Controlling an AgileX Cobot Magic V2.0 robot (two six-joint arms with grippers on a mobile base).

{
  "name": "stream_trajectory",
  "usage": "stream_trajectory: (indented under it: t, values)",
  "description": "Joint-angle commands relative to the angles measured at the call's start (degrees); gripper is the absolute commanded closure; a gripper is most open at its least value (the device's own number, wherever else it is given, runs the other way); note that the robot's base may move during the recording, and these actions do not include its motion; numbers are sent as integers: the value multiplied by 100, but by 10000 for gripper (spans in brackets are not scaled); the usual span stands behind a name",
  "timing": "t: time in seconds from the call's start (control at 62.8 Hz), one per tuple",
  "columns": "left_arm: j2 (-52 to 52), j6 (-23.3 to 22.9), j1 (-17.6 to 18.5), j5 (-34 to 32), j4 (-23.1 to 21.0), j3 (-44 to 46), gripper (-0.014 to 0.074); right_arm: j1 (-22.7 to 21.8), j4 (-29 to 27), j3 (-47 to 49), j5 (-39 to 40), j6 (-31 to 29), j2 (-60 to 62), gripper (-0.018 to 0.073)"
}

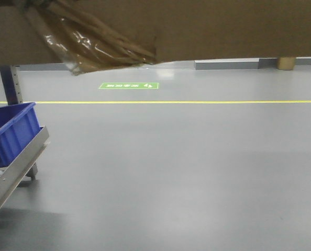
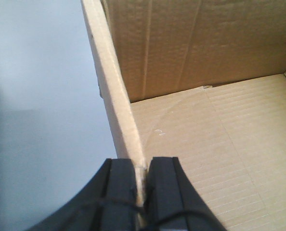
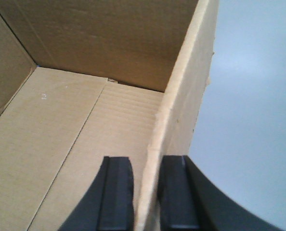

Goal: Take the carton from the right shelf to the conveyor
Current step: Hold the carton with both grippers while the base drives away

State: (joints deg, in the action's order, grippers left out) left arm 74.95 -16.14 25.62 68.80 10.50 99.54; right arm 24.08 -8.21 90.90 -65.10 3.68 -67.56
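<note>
The brown carton (image 1: 223, 26) fills the top of the front view, held up off the floor, with crumpled clear tape (image 1: 87, 44) hanging from its underside. My left gripper (image 2: 142, 166) is shut on the carton's left wall (image 2: 115, 91), one finger outside and one inside. My right gripper (image 3: 147, 163) is shut on the carton's right wall (image 3: 181, 96) the same way. Both wrist views look down into the empty open carton (image 2: 215, 139) (image 3: 61, 125). The conveyor's metal rail (image 1: 17, 164) slopes at the lower left of the front view.
A blue plastic bin (image 1: 11, 130) sits on the conveyor at the left. A grey upright post (image 1: 11, 83) stands behind it. The grey floor carries a yellow line (image 1: 197, 101) and a green sign (image 1: 129, 86). A wall base runs at the far right.
</note>
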Motion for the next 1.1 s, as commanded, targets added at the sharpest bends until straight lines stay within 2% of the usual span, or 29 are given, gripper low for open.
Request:
stream_trajectory:
  t: [0.0, 1.084]
  values:
    - [2, 49, 32, -221, -74, 42, 614, 13, -378, 28, 296, -59, 70, 626]
    - [2, 49, 32, -240, -75, 42, 614, 13, -378, 28, 296, -59, 70, 626]
